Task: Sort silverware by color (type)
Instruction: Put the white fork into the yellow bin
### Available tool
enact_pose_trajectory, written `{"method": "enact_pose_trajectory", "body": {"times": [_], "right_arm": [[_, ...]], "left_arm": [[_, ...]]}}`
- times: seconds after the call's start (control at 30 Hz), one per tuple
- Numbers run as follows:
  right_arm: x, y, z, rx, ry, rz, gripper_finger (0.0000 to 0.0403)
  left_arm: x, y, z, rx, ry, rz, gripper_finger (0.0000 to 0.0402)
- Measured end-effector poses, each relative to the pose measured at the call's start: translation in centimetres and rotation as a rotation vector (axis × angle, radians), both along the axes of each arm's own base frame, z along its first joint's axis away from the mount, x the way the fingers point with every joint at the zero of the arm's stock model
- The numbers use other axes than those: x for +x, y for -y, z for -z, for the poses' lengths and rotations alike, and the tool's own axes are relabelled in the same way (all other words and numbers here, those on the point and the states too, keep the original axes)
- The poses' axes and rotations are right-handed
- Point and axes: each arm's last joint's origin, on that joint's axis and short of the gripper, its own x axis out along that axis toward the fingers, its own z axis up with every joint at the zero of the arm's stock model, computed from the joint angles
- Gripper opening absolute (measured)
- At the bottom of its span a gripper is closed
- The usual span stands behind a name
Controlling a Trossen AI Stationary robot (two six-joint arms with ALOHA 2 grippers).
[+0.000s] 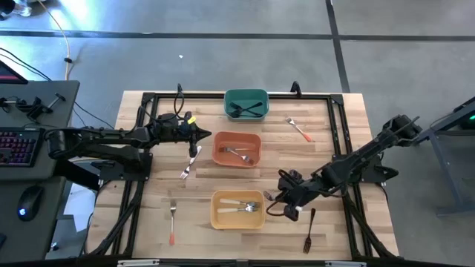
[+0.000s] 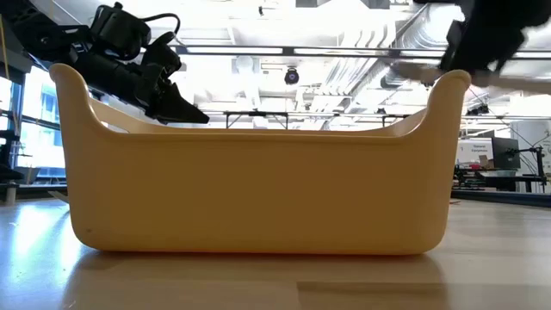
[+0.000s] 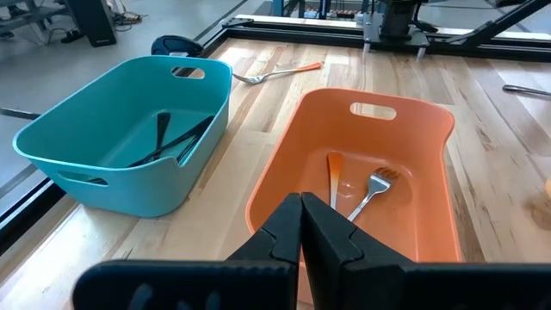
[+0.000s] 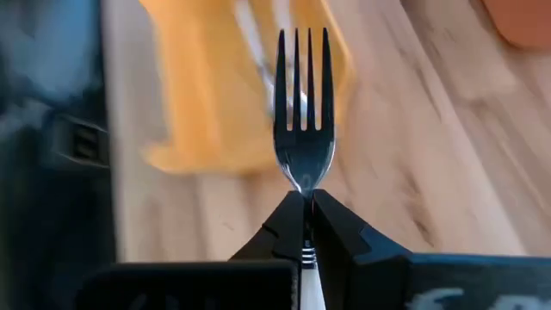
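My right gripper (image 1: 279, 201) hangs beside the yellow bin's (image 1: 237, 210) right wall, shut on a white-handled fork (image 4: 304, 129) with a silver head. My left gripper (image 1: 202, 134) is shut and holds nothing; it hovers at the left end of the orange bin (image 1: 237, 149). The teal bin (image 1: 246, 104) holds dark utensils (image 3: 172, 142). Orange-handled forks (image 3: 357, 185) lie in the orange bin, white-handled ones (image 1: 241, 207) in the yellow bin. Loose on the table lie a white-handled fork (image 1: 189, 163), two orange-handled forks (image 1: 299, 129) (image 1: 172, 221) and a dark fork (image 1: 309, 231). My right gripper pinches the white-handled fork between its two fingertips (image 4: 331, 226) at the neck (image 4: 304, 182), just below the silver head. The fingers lie along the fork, whose tines point straight out past them. The white handle (image 4: 306, 284) runs back between the fingers. The fork is lifted clear.
The three bins stand in a row down the table's middle, teal far, orange middle, yellow near. A black frame (image 1: 148, 96) runs along the table's edges. A desk with a keyboard (image 1: 18, 144) stands off the left side. In the low view the yellow bin (image 2: 258, 189) blocks most of the table.
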Motion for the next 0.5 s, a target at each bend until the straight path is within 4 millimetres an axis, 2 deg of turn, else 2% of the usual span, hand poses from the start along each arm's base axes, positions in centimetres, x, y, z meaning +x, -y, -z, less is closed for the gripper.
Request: {"method": "enact_pose_trajectory", "body": {"times": [0.13, 0.33, 0.4, 0.5], "right_arm": [[0.8, -0.5, -1.8, 0.057, 0.109, -0.002, 0.0000], [4.0, -0.5, -4.1, 0.053, 0.287, 0.029, 0.0000], [5.2, -0.3, -3.9, 0.055, 0.297, 0.020, 0.0000], [7.1, -0.1, -2.1, 0.053, 0.234, 0.005, 0.0000]], "left_arm": [[0.0, 0.0, 0.0, 0.005, 0.002, 0.002, 0.0001], [0.0, 0.0, 0.0, 0.000, 0.002, 0.001, 0.0001], [0.0, 0.0, 0.0, -0.003, 0.002, 0.000, 0.0001], [0.0, 0.0, 0.0, 0.007, -0.004, 0.003, 0.0001]]}}
